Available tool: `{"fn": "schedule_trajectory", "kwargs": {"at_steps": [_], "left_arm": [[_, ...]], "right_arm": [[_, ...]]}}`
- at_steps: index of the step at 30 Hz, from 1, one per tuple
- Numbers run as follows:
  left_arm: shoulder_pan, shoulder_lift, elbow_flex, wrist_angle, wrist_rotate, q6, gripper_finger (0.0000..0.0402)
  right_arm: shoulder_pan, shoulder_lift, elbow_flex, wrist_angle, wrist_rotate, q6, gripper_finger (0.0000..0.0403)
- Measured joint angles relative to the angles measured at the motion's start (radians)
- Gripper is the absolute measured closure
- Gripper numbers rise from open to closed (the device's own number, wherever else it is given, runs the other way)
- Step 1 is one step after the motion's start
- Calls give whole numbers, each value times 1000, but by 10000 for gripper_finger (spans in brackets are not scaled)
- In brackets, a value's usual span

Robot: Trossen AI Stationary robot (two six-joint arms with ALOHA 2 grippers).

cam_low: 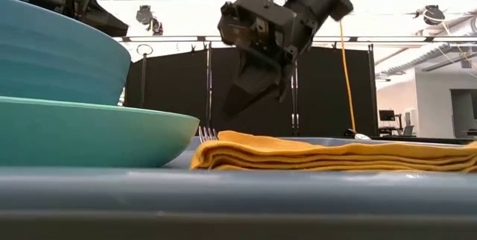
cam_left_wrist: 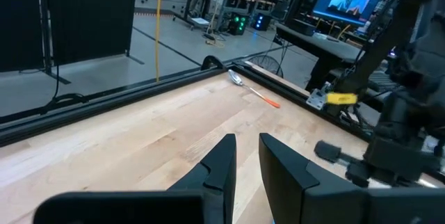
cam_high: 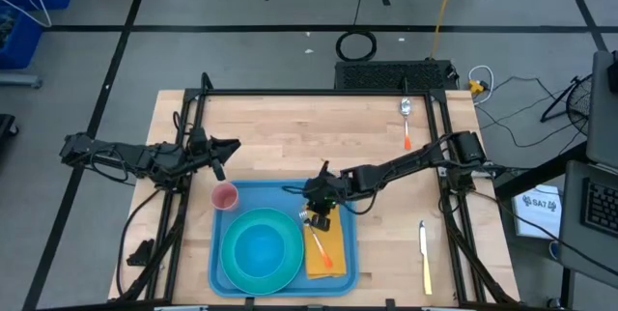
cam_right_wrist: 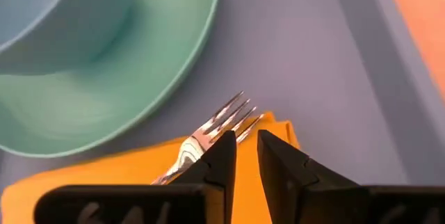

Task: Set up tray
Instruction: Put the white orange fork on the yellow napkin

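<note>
The light-blue tray [cam_high: 216, 270] lies at the near edge of the table [cam_high: 290, 132], carrying a teal plate [cam_high: 261, 249] with a blue bowl on it, a folded orange napkin [cam_high: 323, 243] beside the plate, and a fork [cam_right_wrist: 208, 133] on the napkin. The right pincer [cam_high: 317, 212] hangs low over the napkin's far end, its fingers nearly closed with a thin gap, holding nothing; the fork's tines lie just ahead of the tips. A pink cup [cam_high: 225, 196] stands at the tray's far left corner. The left pincer [cam_high: 220, 159] hovers beyond it, fingers likewise close together and empty. A spoon [cam_high: 407, 118] and a knife [cam_high: 424, 253] lie on the table's right side.
</note>
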Motion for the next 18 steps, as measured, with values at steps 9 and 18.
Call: {"fn": "schedule_trajectory", "kwargs": {"at_steps": [9, 18], "left_arm": [[0, 0, 0, -1, 0, 4, 334], [0, 0, 0, -2, 0, 5, 334]], "right_arm": [[-16, 1, -103, 242, -75, 50, 337], [-30, 2, -148, 333, -73, 62, 336]]}}
